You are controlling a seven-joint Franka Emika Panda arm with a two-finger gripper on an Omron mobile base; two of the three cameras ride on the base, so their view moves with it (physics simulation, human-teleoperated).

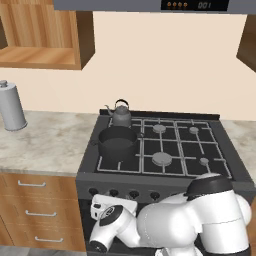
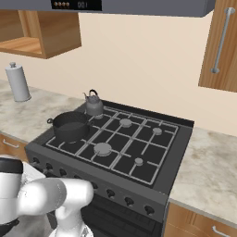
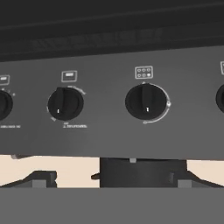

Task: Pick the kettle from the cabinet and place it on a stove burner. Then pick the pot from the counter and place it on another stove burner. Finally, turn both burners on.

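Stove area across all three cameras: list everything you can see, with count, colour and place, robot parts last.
kettle: 1, grey, back-left burner
pot: 1, black-grey, front-left burner
stove: 1, black, between counter sections
knobs: a row, black, on the stove front
counter: pale marbled, both sides of stove
canister: 1, grey, on left counter
cabinet: 1, wooden, open, upper left
cabinet door: 1, wooden, silver bar handle, upper right
drawers: wooden, under left counter
arm: white, low before the knobs

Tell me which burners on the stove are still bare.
The four on the right and middle: two back burners, the large front one and the small front-right. The kettle and pot cover the left pair.
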